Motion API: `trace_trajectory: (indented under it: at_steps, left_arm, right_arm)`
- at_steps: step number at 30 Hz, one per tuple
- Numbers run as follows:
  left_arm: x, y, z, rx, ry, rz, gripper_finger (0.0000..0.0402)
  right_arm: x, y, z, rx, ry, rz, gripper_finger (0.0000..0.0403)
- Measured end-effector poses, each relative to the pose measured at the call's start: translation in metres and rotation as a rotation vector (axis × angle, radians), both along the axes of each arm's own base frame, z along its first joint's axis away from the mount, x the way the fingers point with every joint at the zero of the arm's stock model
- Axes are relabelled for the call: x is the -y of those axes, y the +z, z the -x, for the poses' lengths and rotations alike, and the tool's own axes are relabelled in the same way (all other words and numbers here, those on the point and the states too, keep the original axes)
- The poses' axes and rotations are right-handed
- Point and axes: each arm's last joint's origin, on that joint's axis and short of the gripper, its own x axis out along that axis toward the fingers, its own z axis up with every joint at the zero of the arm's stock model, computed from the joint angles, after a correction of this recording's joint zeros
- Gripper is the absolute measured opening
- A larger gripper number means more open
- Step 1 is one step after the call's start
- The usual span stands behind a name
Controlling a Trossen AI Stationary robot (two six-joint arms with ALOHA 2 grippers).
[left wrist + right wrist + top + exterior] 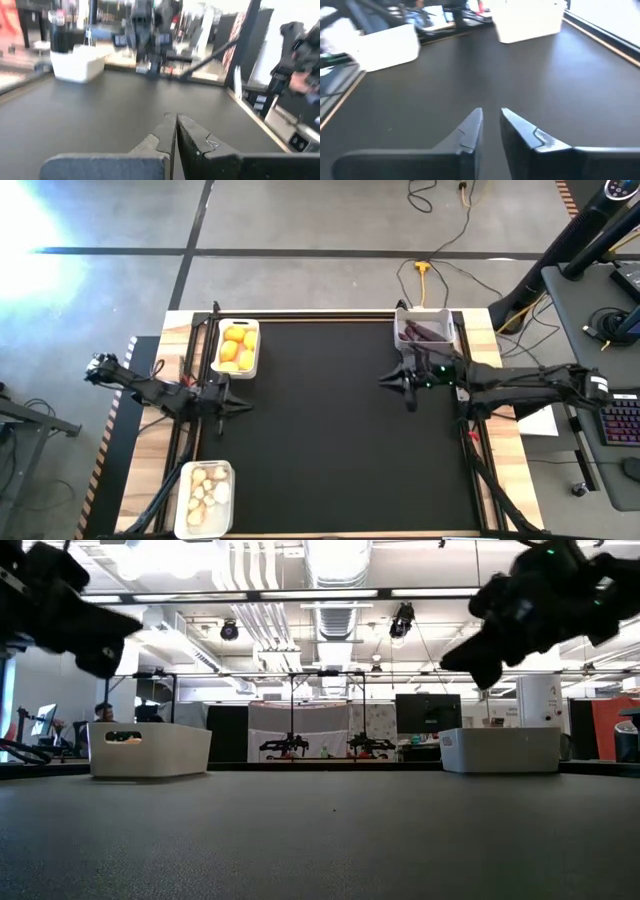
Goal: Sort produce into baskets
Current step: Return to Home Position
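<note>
Sorting looks finished: lemons (238, 348) in the far-left basket (214, 350), beige pieces (207, 492) in the near-left basket (180, 500), purple pieces (428, 332) in the far-right basket (452, 330). The left gripper (247, 404) has its jaws clenched on nothing; the right gripper (384, 379) has its jaws slightly parted, empty. Draw both arms back high, clear of the basket rims.

Overhead cam looks straight down on the whole bench (330, 430), low cam skims level across it, wrist cams peer forward close over it.
</note>
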Motion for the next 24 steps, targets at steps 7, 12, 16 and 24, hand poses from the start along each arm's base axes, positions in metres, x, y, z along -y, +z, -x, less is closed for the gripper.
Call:
trace_trajectory:
  at_steps: [7,12,16,24]
  left_arm:
    - [-0.001,0.01,0.008,0.098,-0.1,-0.026,0.0]
    - [-0.002,0.009,0.007,0.087,-0.078,0.002,0.0]
    - [-0.003,0.009,0.007,0.082,-0.062,0.005,0.0]
    - [-0.002,0.004,0.003,0.028,-0.062,-0.021,0.0]
  right_arm:
    - [-0.013,-0.028,0.024,0.068,0.107,-0.006,0.0014]
    - [-0.019,-0.037,0.041,0.136,0.127,0.008,0.0009]
    - [-0.023,-0.034,0.054,0.205,0.127,0.022,0.0009]
    - [-0.029,-0.015,0.069,0.389,0.115,0.141,0.0009]
